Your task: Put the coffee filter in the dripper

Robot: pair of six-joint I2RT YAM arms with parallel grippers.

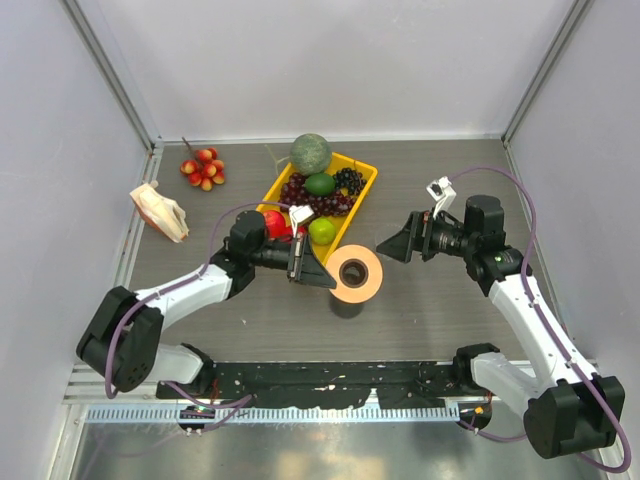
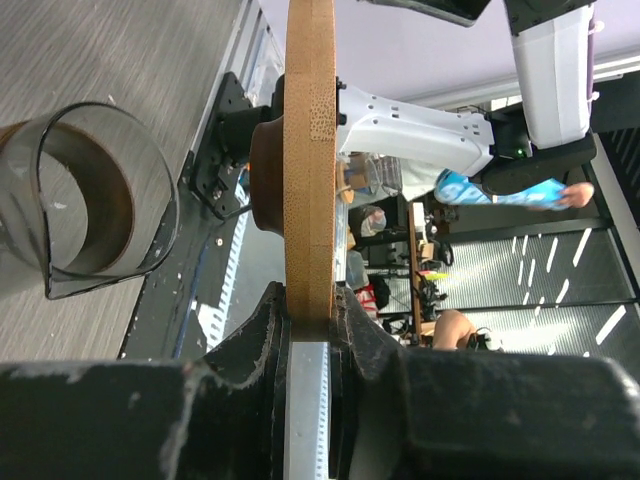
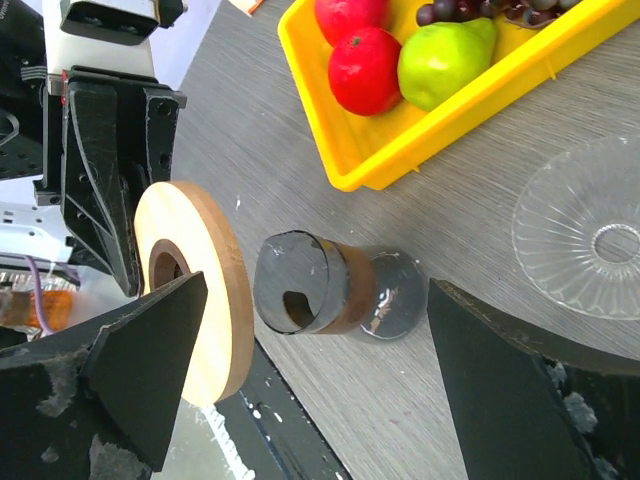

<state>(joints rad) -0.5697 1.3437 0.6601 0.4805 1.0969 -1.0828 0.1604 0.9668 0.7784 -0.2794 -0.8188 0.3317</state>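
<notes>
My left gripper (image 1: 322,275) is shut on the edge of a tan wooden ring (image 1: 357,273), holding it level above a dark smoky glass cup (image 1: 345,303). In the left wrist view the ring (image 2: 308,150) stands edge-on, pinched between the gripper's (image 2: 308,312) jaws, with the cup (image 2: 85,200) to its left. My right gripper (image 1: 398,238) hangs open just right of the ring, nothing between its fingers. In the right wrist view the ring (image 3: 195,290) and cup (image 3: 310,283) lie between the spread fingers, and the clear ribbed dripper (image 3: 585,240) rests on the table at right. No coffee filter is in view.
A yellow tray (image 1: 272,188) of fruit stands behind the ring, its corner (image 3: 420,150) close to the cup. A beige bundle of papers (image 1: 160,212) and a cluster of small red fruit (image 1: 203,168) lie at the back left. Walls close in both sides.
</notes>
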